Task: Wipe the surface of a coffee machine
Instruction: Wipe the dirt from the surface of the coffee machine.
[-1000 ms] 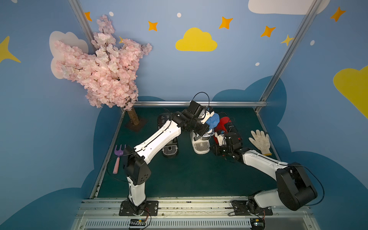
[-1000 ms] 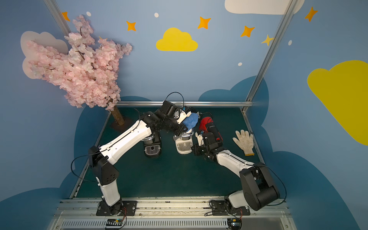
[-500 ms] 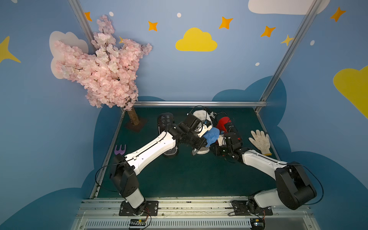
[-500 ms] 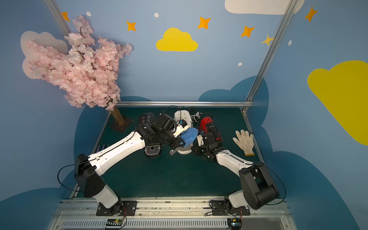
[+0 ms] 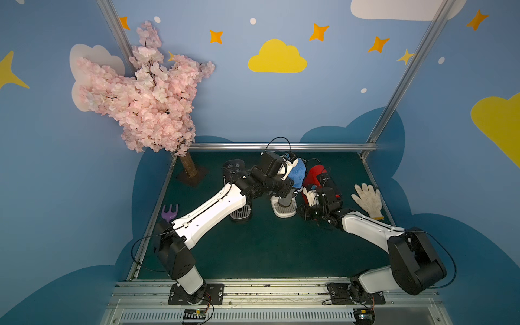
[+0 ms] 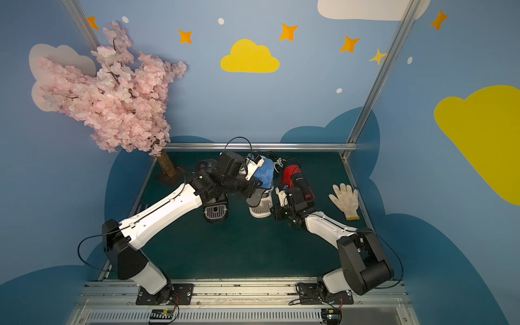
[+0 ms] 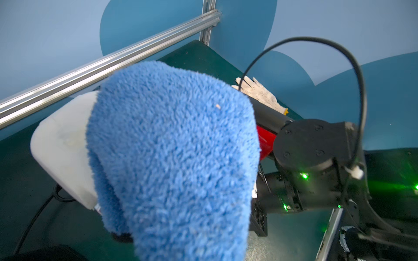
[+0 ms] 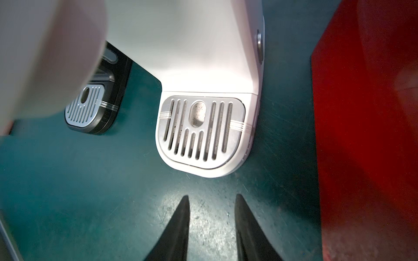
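The cream-white coffee machine [image 5: 283,209] [image 6: 260,211] stands mid-table, its silver drip grille [image 8: 201,133] facing the front. A fluffy blue cloth [image 5: 297,171] [image 6: 264,173] [image 7: 172,158] lies draped over its rounded top [image 7: 61,146] and hides the icons. My left gripper [image 5: 291,169] is shut on the cloth, its fingers buried in the pile. Low over the green mat, just in front of the grille, my right gripper [image 8: 211,196] [image 5: 304,209] stands open with nothing between its dark fingers [image 8: 181,221].
A black machine [image 5: 239,213] [image 8: 90,108] stands left of the white one, under my left arm. Close on the right stands a red-and-black machine [image 5: 316,174] [image 8: 366,135]. A white glove [image 5: 367,199] lies far right, a purple fork [image 5: 169,211] far left, a blossom tree [image 5: 146,104] at the back left.
My left arm swept the cloth down over the machine's front half a second ago and has drawn it back up onto the top. The right arm has stayed put.
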### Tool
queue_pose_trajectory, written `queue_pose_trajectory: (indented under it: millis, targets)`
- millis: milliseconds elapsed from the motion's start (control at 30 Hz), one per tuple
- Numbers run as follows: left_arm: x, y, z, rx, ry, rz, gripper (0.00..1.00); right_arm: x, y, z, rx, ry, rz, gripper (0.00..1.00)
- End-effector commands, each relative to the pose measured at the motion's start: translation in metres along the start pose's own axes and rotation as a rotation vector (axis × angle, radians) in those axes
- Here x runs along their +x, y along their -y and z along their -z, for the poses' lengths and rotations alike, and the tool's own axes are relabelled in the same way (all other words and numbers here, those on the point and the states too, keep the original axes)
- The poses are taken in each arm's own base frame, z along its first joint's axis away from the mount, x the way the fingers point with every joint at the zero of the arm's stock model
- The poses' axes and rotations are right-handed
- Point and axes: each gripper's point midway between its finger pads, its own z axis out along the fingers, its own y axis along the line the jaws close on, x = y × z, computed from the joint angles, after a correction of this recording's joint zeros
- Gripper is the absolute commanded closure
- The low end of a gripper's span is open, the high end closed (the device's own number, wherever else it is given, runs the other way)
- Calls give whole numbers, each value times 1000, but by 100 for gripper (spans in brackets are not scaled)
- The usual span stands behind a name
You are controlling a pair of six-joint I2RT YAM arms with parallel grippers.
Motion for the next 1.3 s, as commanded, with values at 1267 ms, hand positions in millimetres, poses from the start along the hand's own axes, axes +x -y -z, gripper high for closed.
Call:
queue_pose_trajectory:
  millis: [1267]
  targets:
    - [142,13,-67,-56,-156,245,97,-15,-2,10,13,50,6,66]
